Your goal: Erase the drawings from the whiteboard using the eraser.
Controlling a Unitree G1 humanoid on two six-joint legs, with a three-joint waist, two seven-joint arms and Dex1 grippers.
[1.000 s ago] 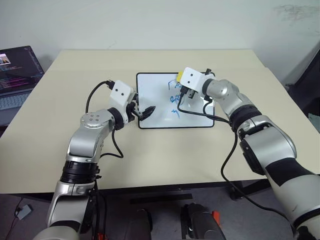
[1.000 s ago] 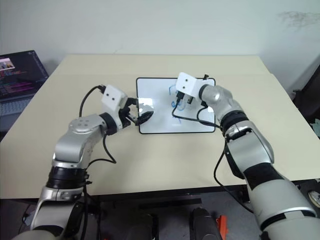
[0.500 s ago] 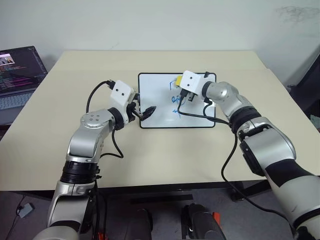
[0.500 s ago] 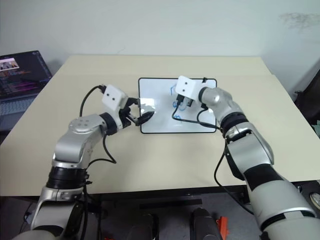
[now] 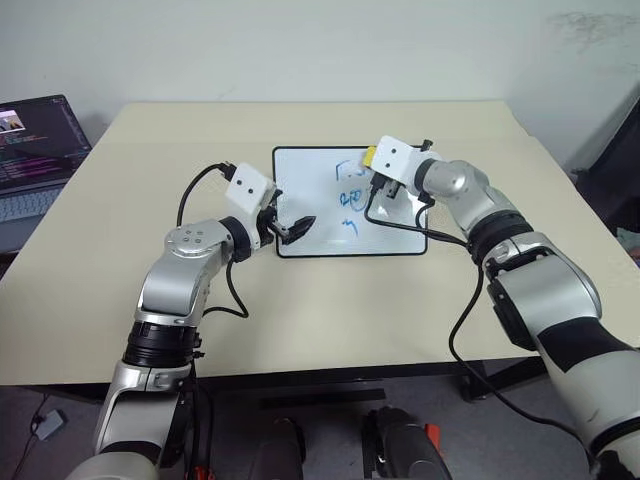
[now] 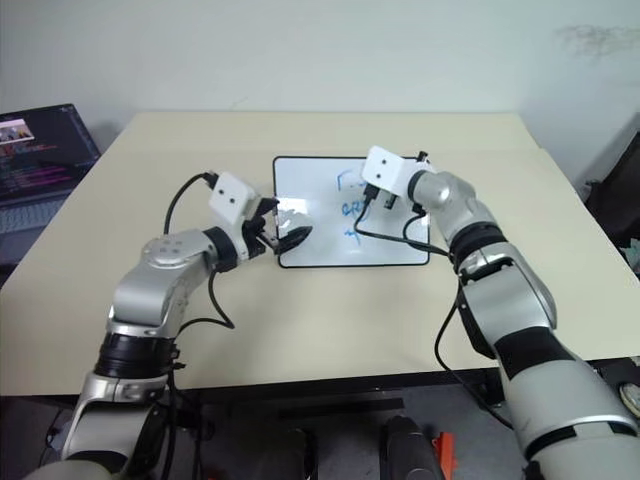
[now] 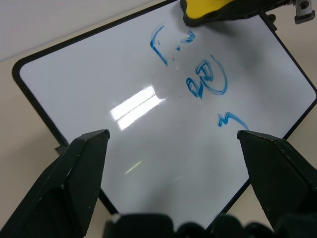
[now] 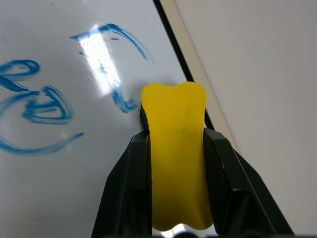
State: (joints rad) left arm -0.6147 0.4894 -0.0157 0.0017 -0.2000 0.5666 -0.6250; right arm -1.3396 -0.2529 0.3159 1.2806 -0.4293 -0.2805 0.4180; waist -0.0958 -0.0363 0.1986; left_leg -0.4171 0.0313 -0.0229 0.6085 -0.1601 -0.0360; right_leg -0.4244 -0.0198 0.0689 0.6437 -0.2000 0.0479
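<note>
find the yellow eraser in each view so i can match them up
Left eye: eraser at the whiteboard's top edge, a little right of the middle.
Right eye: hidden behind the right hand.
Left wrist: top edge, above the drawings.
Right wrist: centre, between the black fingers.
Shared landmark: the drawings.

A beige table (image 5: 330, 300) takes up most of the room in front, its top plain and matte. Off its far left corner sits an open laptop (image 5: 35, 150), screen lit with dark windows. Behind both runs a pale wall (image 5: 300, 45).
</note>
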